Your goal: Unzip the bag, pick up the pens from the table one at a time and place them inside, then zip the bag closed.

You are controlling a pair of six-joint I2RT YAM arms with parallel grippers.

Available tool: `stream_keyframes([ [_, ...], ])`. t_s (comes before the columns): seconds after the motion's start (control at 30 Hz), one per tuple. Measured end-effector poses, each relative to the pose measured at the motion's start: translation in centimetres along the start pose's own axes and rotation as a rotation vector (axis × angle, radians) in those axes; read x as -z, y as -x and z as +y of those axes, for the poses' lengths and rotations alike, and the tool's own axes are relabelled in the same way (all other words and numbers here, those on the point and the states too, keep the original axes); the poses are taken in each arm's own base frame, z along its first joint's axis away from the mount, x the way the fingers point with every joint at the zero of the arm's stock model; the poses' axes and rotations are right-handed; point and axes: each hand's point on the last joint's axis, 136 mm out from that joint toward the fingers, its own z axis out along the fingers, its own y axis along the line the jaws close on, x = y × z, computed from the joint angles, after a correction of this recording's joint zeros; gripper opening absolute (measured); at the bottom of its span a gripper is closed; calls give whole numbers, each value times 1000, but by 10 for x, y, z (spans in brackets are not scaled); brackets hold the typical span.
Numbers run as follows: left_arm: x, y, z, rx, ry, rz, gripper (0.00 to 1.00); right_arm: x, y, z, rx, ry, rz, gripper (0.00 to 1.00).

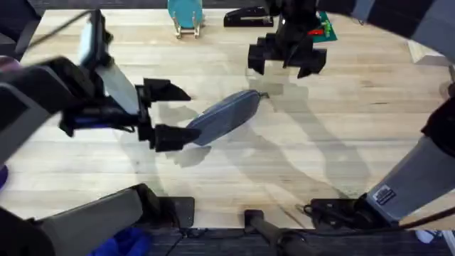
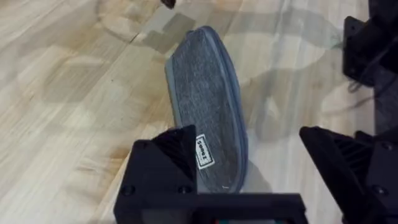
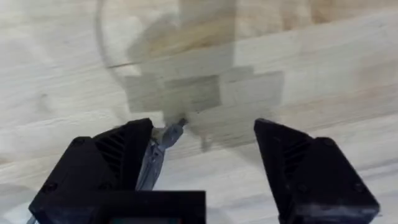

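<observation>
Both grippers wide open rn, imo left gripper (image 1: 165, 114) should pin the oblong blue-grey fabric pouch (image 1: 224, 116) while right gripper (image 1: 286, 62) pinches the small metal zip pull (image 3: 172, 134).

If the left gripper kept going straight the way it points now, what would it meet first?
Most likely the bag: the open left gripper is still above its near end, though the height is unclear.

One bag (image 1: 226, 116), one stapler (image 1: 247, 16) and two grippers, left (image 1: 168, 114) and right (image 1: 286, 62), on one table (image 1: 341, 128).
</observation>
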Motion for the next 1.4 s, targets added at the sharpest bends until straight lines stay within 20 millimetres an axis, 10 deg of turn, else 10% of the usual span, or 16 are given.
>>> stream_keyframes([
  [0.63,62,60,28,227,249,253,998,114,15,19,247,143,-182,995],
  [1.4,100,92,-59,340,687,195,997,215,-65,-48,448,300,-274,996],
])
